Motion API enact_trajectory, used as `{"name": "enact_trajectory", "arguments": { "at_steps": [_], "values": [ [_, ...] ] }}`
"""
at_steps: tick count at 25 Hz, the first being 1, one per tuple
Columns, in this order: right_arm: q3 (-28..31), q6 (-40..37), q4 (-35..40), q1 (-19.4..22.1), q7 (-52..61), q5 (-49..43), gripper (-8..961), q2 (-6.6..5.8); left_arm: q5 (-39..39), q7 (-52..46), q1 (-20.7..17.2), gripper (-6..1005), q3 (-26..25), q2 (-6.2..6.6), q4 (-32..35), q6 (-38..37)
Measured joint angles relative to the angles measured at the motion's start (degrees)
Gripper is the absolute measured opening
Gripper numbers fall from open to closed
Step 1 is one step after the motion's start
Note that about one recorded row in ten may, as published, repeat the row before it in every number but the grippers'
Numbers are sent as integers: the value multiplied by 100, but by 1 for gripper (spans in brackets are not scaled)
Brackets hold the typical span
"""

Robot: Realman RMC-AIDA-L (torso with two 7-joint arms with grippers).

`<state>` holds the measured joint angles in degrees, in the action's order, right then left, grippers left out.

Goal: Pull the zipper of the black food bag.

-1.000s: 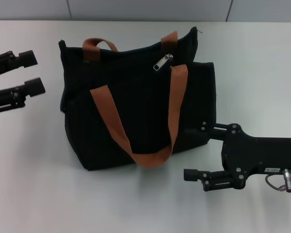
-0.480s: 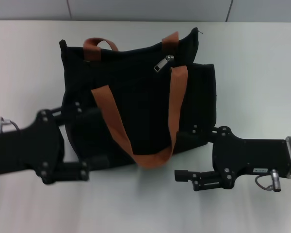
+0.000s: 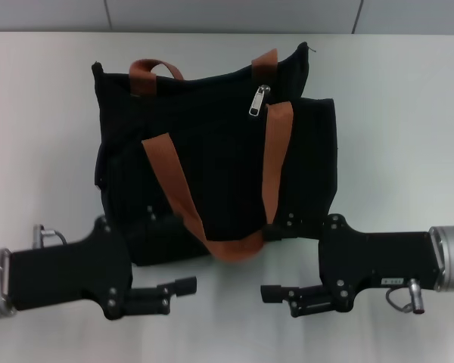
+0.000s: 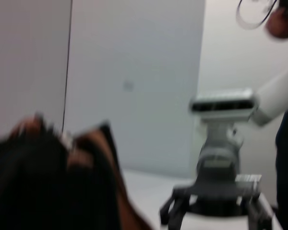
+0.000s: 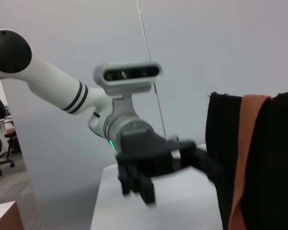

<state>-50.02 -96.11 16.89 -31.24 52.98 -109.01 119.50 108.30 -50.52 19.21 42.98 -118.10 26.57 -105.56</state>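
Note:
The black food bag (image 3: 212,162) stands in the middle of the white table, with rust-brown handles (image 3: 276,162). The silver zipper pull (image 3: 258,100) hangs on the upper edge, right of centre. My left gripper (image 3: 178,252) is open at the bag's front left corner, its upper finger against the bag's lower front. My right gripper (image 3: 271,259) is open at the front right, facing the left one, its upper finger by the hanging strap loop. The left wrist view shows the bag (image 4: 48,187) blurred. The right wrist view shows the bag's side (image 5: 269,163).
The white table (image 3: 393,113) runs to a grey wall behind. The right wrist view shows the left arm's gripper (image 5: 149,167) across from it. The left wrist view shows the right arm's gripper (image 4: 216,206) farther off.
My left arm has swung from the table's far left to the bag's front left corner. My right gripper has moved left along the bag's front. The zipper pull now hangs more upright.

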Motion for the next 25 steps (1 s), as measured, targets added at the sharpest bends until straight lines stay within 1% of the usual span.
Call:
{"name": "enact_trajectory", "arguments": {
  "at_steps": [2,5,25],
  "values": [
    [1,105,-130,19,-133,19,839,4,310,9,11,829,13,-13,-52,266],
    [1,222,-354,7,-318,20,839,8,503,8,40,829,40,-24,-57,261],
    [10,253,-521,101,-586,28,839,8,657,-62,153,829,53,13,-64,91]
  ]
}}
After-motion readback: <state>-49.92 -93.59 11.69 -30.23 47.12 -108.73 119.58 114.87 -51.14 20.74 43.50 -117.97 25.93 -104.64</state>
